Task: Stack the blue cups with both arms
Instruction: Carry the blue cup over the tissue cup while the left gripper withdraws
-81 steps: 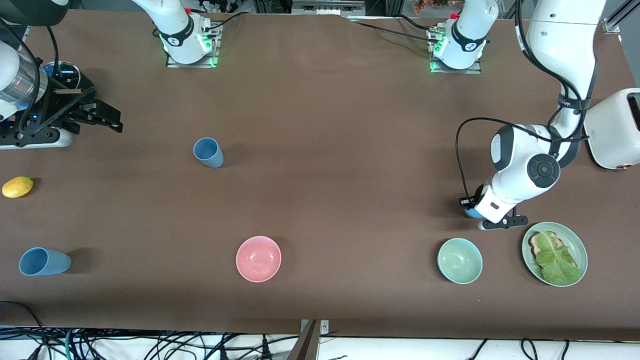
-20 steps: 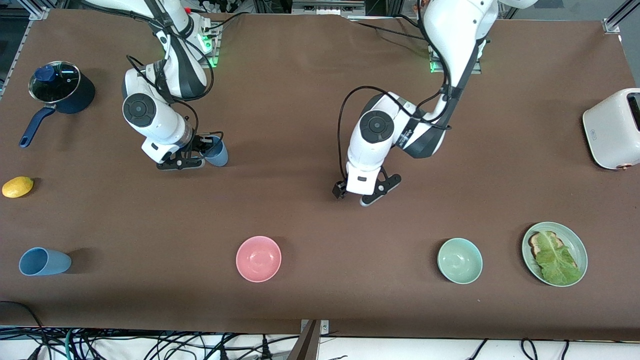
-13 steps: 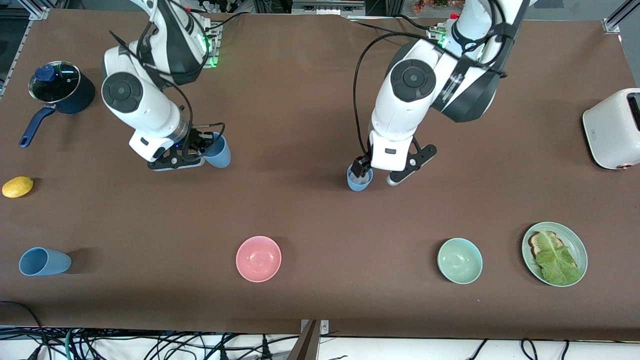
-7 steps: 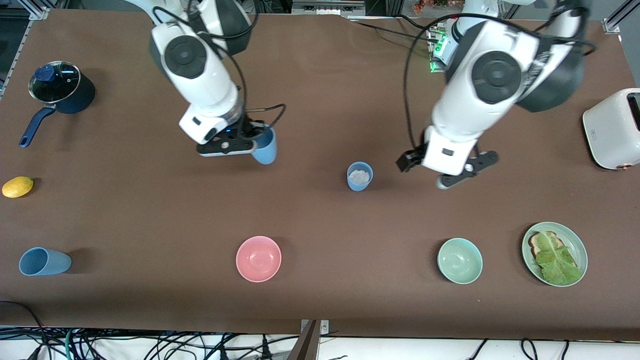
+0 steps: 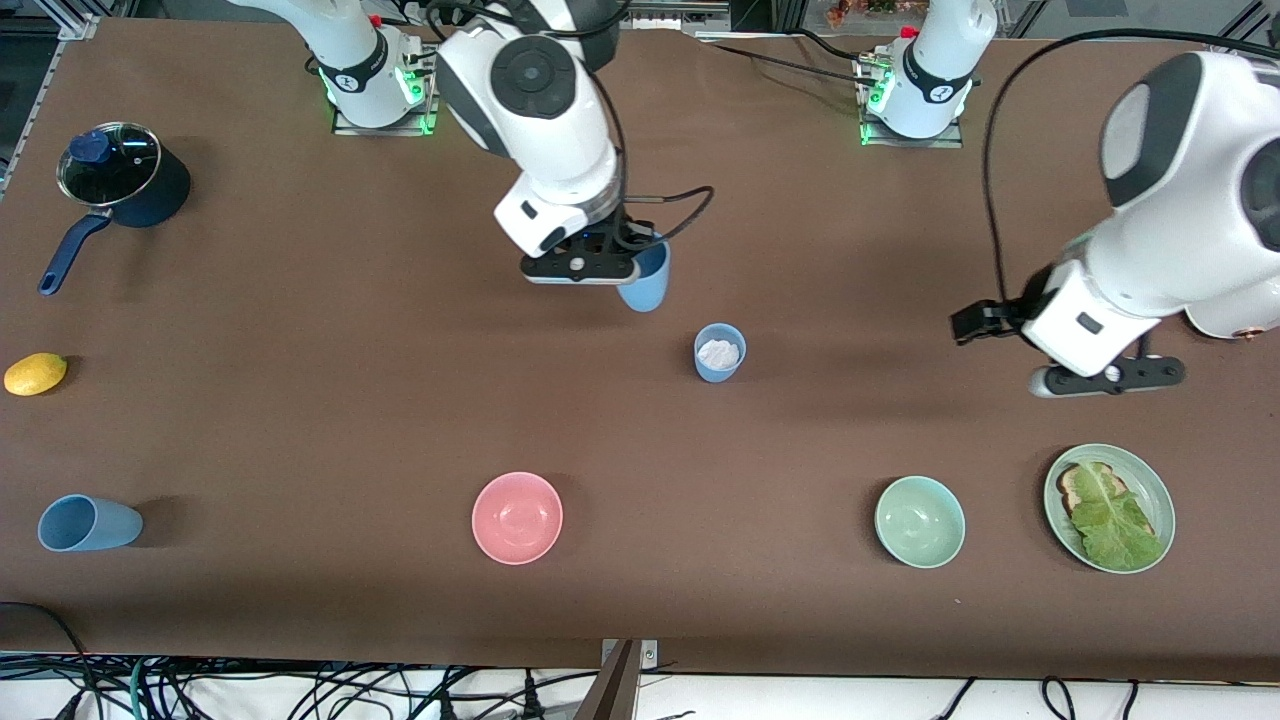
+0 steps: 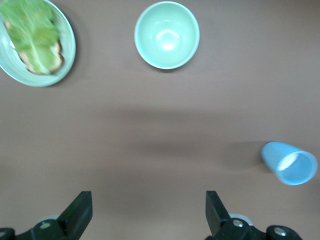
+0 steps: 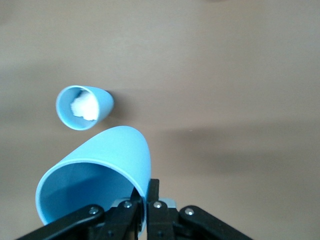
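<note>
Right tool (image 5: pixel 622 262) pinches a light, stiff blue cup (image 5: pixel 645 280) by its rim wall over the surface (image 5: pixel 300 400), near the standing cup (image 5: pixel 720 352); left tool (image 5: pixel 1060 352) hangs wide open, empty.

A robotics lab rigged as a mock kitchen: two white arm bases (image 5: pixel 372 70) bolted to a brown-covered table (image 5: pixel 300 420), loose cables (image 5: pixel 300 690) along its near edge, and a toaster (image 5: pixel 1225 255), lidded pot (image 5: pixel 120 185) and bowls (image 5: pixel 517 517) as props.
</note>
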Action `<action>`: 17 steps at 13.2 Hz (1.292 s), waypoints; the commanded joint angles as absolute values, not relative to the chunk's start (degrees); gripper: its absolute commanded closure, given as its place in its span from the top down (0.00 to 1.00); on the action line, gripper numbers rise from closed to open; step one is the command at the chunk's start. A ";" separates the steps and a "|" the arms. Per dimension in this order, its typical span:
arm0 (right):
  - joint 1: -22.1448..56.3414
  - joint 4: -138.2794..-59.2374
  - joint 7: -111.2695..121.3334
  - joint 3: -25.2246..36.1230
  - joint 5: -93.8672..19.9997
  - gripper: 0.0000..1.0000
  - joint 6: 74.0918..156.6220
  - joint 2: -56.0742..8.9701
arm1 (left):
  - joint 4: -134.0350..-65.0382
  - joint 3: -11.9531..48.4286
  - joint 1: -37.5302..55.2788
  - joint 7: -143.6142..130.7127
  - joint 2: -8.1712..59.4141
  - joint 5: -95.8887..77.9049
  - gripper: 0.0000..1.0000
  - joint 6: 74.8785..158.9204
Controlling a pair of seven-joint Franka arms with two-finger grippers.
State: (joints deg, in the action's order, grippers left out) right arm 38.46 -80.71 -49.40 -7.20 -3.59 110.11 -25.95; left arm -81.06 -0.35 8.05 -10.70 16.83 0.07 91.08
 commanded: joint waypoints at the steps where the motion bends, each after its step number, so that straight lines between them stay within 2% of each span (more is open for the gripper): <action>1: 41.56 -68.67 -54.83 -6.33 -4.13 0.00 107.67 -34.35 | -81.39 1.05 5.37 -2.49 16.08 2.72 1.00 90.26; 6: 44.64 -60.83 -57.48 -4.14 -4.22 0.00 108.54 -41.13 | -81.30 1.05 0.45 7.19 16.00 2.73 1.00 90.18; 11: 45.70 -59.86 -57.30 -2.30 -4.31 0.00 113.46 -44.20 | -81.30 0.79 -1.32 10.20 13.98 2.72 1.00 89.39; 13: 46.84 -57.32 -57.30 -1.15 -4.31 0.00 113.55 -46.31 | -81.21 0.79 -1.23 10.02 13.71 2.64 1.00 88.77; 17: 47.11 -57.04 -57.30 -0.88 -4.31 0.00 114.26 -47.11 | -81.21 0.79 -1.23 9.67 12.48 2.02 1.00 88.42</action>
